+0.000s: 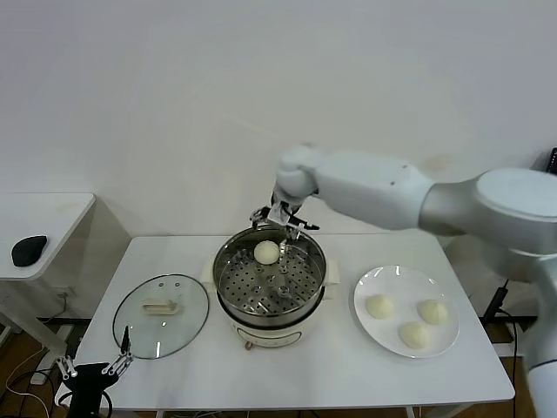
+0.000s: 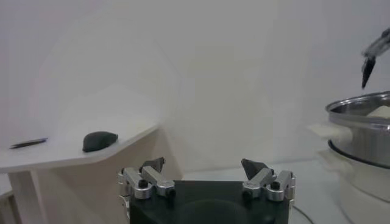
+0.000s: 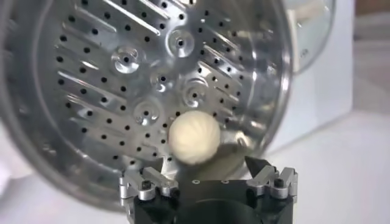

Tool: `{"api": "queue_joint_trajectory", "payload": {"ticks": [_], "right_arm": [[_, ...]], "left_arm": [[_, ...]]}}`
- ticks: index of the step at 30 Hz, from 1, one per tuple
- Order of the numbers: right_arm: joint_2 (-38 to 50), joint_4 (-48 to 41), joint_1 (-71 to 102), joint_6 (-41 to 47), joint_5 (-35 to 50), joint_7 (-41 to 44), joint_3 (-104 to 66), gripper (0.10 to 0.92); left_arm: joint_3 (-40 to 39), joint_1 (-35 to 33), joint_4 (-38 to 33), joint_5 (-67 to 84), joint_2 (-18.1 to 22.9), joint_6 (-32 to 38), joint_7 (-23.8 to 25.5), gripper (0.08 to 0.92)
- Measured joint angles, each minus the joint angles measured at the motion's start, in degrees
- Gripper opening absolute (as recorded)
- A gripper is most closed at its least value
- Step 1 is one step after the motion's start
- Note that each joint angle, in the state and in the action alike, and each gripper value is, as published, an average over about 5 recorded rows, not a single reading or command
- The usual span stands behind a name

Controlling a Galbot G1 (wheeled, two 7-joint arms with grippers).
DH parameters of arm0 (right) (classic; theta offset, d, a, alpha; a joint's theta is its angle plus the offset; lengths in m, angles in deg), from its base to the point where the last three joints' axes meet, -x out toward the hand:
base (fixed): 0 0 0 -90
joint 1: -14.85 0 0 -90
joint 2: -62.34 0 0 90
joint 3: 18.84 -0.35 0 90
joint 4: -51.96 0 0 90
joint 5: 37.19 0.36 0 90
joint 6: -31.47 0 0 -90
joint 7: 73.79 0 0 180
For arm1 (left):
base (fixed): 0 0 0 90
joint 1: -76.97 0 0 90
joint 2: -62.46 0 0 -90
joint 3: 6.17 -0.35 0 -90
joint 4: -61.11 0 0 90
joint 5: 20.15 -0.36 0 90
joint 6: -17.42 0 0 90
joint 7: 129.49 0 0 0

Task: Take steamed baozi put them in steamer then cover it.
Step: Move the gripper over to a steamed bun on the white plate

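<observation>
The steamer (image 1: pixel 307 296) stands at the table's middle, its perforated tray (image 3: pixel 109 91) holding one baozi (image 1: pixel 266 252) at the far side; the bun also shows in the right wrist view (image 3: pixel 193 137). My right gripper (image 1: pixel 285 219) is open and empty, just above the steamer's far rim, over the bun. Three more baozi (image 1: pixel 379 306), (image 1: pixel 432 311), (image 1: pixel 413 334) lie on a white plate (image 1: pixel 383 280) to the right. The glass cover (image 1: pixel 162 315) lies flat on the table left of the steamer. My left gripper (image 1: pixel 94 368) is open and empty, parked low by the table's front left corner.
A side table (image 1: pixel 52 213) with a black mouse (image 1: pixel 29 250) stands at the left. Cables lie on the floor at lower left. The steamer's rim (image 2: pixel 359 109) shows at the edge of the left wrist view.
</observation>
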Motion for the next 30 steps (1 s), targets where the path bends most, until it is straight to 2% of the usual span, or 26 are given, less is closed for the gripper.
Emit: {"api": "queue_joint_trajectory", "payload": {"ticks": [6,15,22,30], "right_arm": [[10.60,9.36,-3.43,9.75,4.16,0.77,1.37,0.823],[27.71,20.40,-1.58,18.76,3.80,0.06,2.19,0.823],[35.66,23.77,5.42,23.00,1.16,-1.58,-0.31,0.823],[39.40,24.04,17.16,25.16,-2.38,-3.21,-7.47,0.823]], "left_arm": [[-0.93,0.17,0.07,-0.18,-0.55,-0.07,0.14,0.823],[-2.24,0.95,0.99,-0.20,-1.82,-0.16,0.22,0.823],[-3.40,2.05,2.06,-0.25,-1.90,-0.65,0.26,0.823],[-4.21,2.65,2.62,-0.69,-1.37,-1.38,0.15,0.823]]}}
